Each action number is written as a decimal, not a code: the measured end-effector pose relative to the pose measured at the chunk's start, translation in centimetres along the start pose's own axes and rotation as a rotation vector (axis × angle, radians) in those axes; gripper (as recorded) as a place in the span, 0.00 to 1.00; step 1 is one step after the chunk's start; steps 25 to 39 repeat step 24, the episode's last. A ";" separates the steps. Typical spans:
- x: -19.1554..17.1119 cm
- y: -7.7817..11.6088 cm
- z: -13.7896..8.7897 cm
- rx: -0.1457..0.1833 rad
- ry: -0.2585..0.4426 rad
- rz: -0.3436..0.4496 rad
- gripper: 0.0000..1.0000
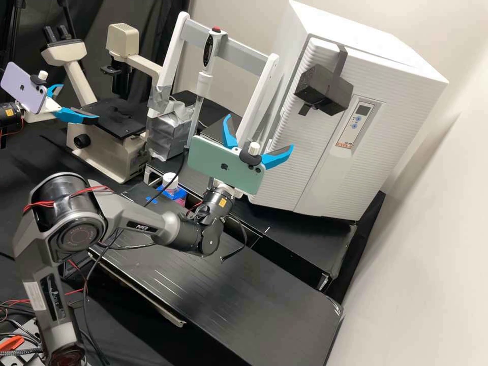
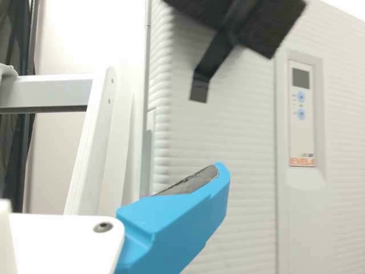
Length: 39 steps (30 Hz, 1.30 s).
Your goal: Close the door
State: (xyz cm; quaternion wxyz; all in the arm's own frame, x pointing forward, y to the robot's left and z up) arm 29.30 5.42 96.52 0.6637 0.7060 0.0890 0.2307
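My gripper (image 1: 260, 131) stands open in the high view, its two blue fingers spread with nothing between them, in front of the white cabinet's left side. The ribbed white door (image 1: 325, 147) covers the cabinet's front and looks flush or nearly flush with it; whether a narrow gap stays at its edge I cannot tell. A black foam block (image 1: 325, 91) hangs by a strap at the door's upper left. In the wrist view, one blue finger (image 2: 179, 222) lies in front of the door (image 2: 228, 131), below the black block (image 2: 251, 23); contact with the door cannot be told.
A white frame (image 1: 262, 96) with a grey crossbar stands left of the cabinet, beside a silver-taped box (image 1: 170, 133). Farther left is a microscope (image 1: 104, 147). A bottle (image 1: 170, 180) sits in a blue holder behind my forearm. The black bench (image 1: 244, 284) extends in front.
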 end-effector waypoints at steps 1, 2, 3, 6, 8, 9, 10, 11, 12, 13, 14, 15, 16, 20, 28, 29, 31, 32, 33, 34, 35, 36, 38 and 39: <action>0.0 -0.1 0.1 0.002 -0.003 -0.002 1.00; 0.1 -0.2 0.3 0.005 -0.005 -0.005 1.00; 0.1 -0.3 0.4 0.009 -0.008 -0.008 1.00; 0.1 -0.6 0.8 0.015 -0.018 -0.018 1.00; 0.1 -0.6 0.9 0.016 -0.023 -0.020 1.00; 0.1 -0.6 0.9 0.017 -0.024 -0.018 1.00; 0.1 -0.7 0.9 0.021 -0.027 -0.019 1.00; -0.1 -0.9 1.0 0.034 -0.035 -0.008 1.00; -0.3 -1.0 1.1 0.051 -0.046 0.008 1.00; -0.5 -1.2 1.2 0.056 -0.059 0.024 1.00; -0.8 -1.3 1.2 0.051 -0.071 0.038 1.00; -1.1 -1.4 1.3 0.047 -0.088 0.053 1.00; -1.4 -1.4 1.3 0.049 -0.097 0.062 1.00; -3.0 -1.7 1.2 0.093 -0.131 0.079 1.00; -4.6 -2.0 1.1 0.113 -0.162 0.083 1.00; -4.6 -2.0 1.1 0.113 -0.162 0.083 1.00; -4.6 -2.0 1.1 0.113 -0.162 0.083 1.00; -4.6 -2.0 1.1 0.113 -0.162 0.083 1.00; -4.6 -2.0 1.1 0.113 -0.162 0.083 1.00; -4.6 -2.0 1.1 0.113 -0.162 0.083 1.00; -4.6 -2.0 1.1 0.113 -0.162 0.083 1.00; -4.6 -2.0 1.1 0.113 -0.162 0.083 1.00; -4.6 -2.0 1.1 0.113 -0.162 0.083 1.00; -4.6 -2.0 1.1 0.113 -0.162 0.083 1.00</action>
